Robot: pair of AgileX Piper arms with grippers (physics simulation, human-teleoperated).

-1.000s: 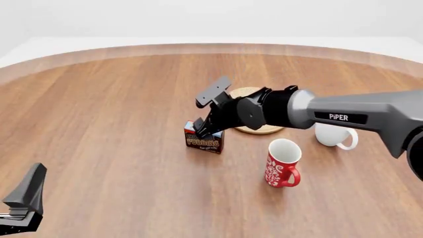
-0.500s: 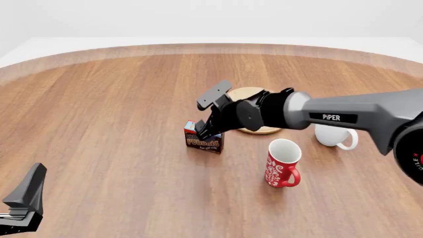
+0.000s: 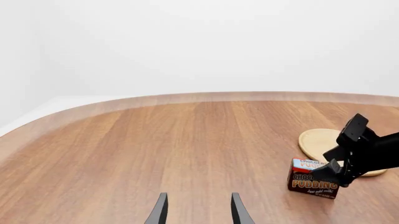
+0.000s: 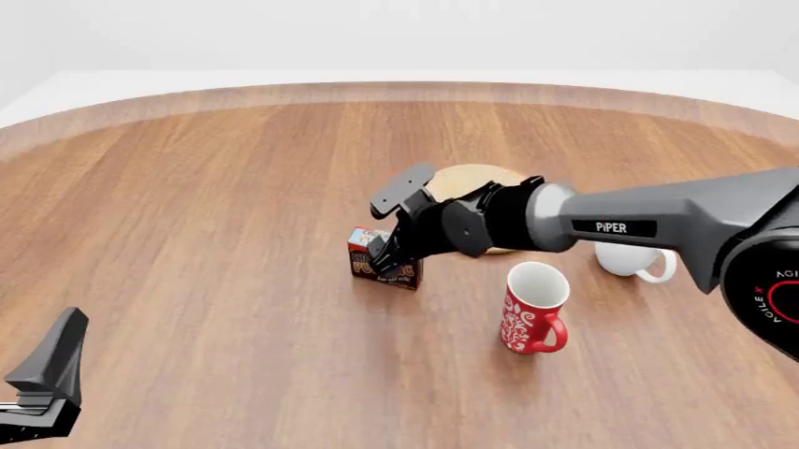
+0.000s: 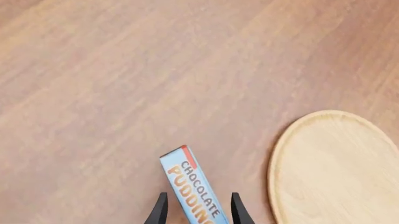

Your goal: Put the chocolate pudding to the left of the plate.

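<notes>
While the right tool straddles the "CHOCOLATE PUDDING" carton, unclosed, "PiPER" marks its arm.

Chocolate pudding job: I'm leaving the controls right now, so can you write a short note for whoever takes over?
Right gripper: open, a finger on each side of the chocolate pudding, not closed on it.
Left gripper: open and holding nothing, parked at the near left of the table.
The pudding stands upright on the table, near-left of the plate in the front view. The red mug and white mug sit to the right.
Done: the right arm has reached the pudding.
Left: close on it and, if needed, set it squarely left of the plate, then let go.
</notes>
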